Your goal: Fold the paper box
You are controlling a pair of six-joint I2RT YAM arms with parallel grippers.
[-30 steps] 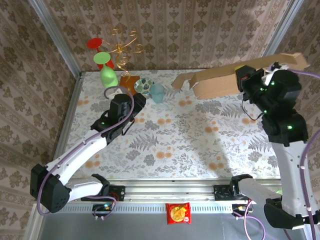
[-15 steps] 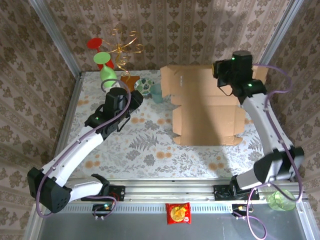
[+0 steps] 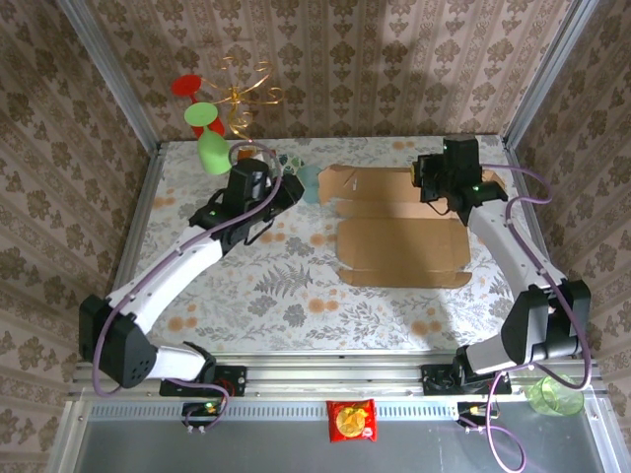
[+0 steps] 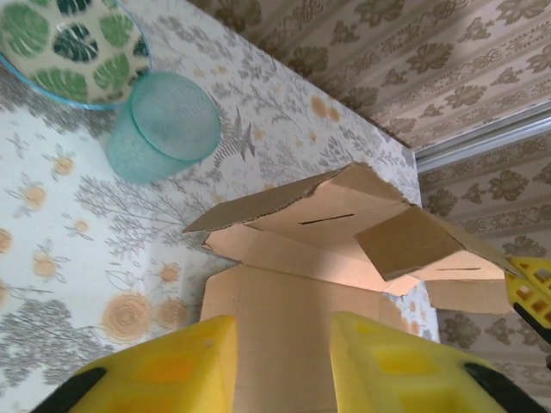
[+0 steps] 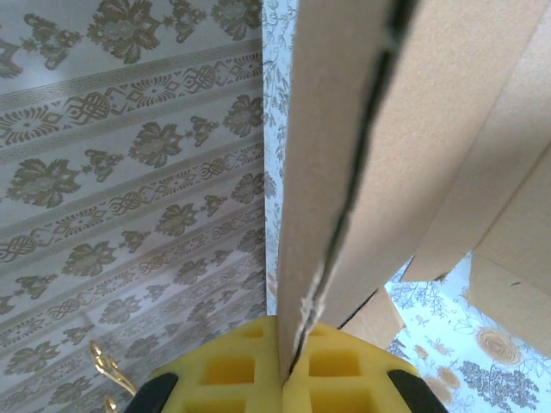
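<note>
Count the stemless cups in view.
2. A teal cup stands on the table beside the leaf-pattern bowl, just off the paper box's far-left corner. A green cup sits off the table at the near right. The left arm may hide others.

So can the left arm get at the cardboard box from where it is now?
Probably yes. The left gripper is open and pointed at the paper box, with nothing between them. The teal cup sits off to the side. The right gripper pinches a far flap.
</note>
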